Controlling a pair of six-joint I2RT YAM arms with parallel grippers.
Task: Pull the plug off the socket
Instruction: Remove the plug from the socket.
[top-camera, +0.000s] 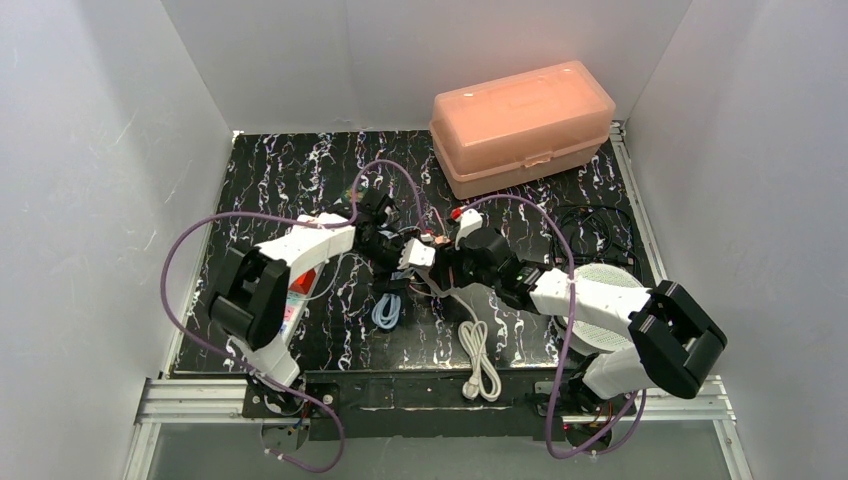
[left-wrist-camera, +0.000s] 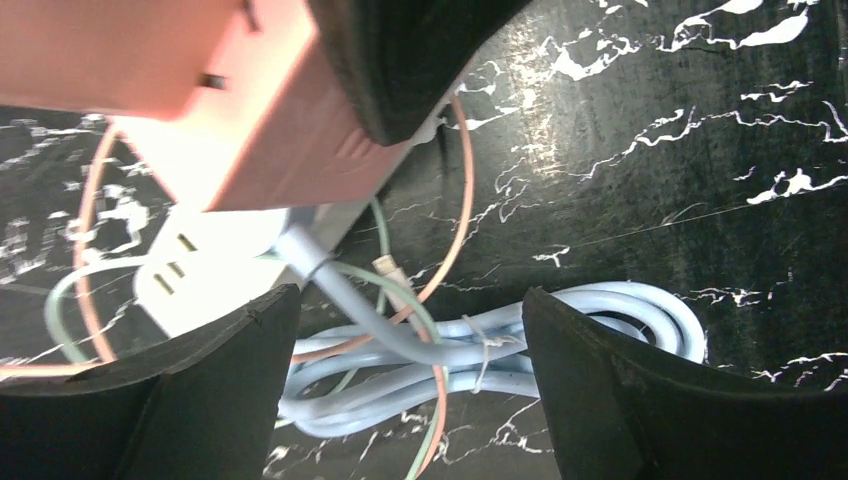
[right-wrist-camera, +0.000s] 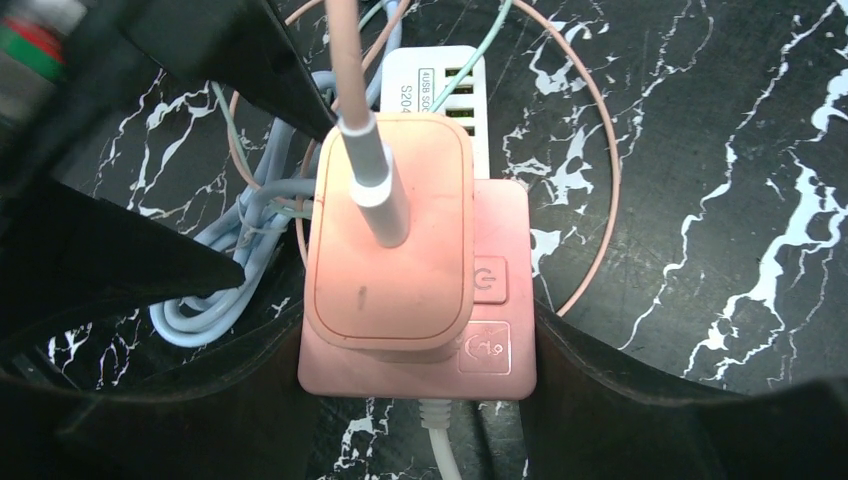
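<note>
Plug (right-wrist-camera: 400, 290): pink, rounded, seated on the pink socket (right-wrist-camera: 495, 330), pale cable (right-wrist-camera: 372, 170) on top.
Right gripper (right-wrist-camera: 420, 350): half-closed, clamping the socket's sides.
Left gripper (left-wrist-camera: 410, 320): wide, holding nothing.

Peach lidded box (top-camera: 522, 125), blue cable coil (top-camera: 386, 312) — marbled black tabletop (top-camera: 290, 170)

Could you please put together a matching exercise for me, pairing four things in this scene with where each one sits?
Things:
1. pink plug
2. light blue cable
3. peach box
4. white cord

Places:
A. bundled at the near edge of the table
B. seated in the pink socket
C. at the far right corner
D. coiled just left of the white cord in the top view

Pairs: 1-B; 2-D; 3-C; 4-A
</note>
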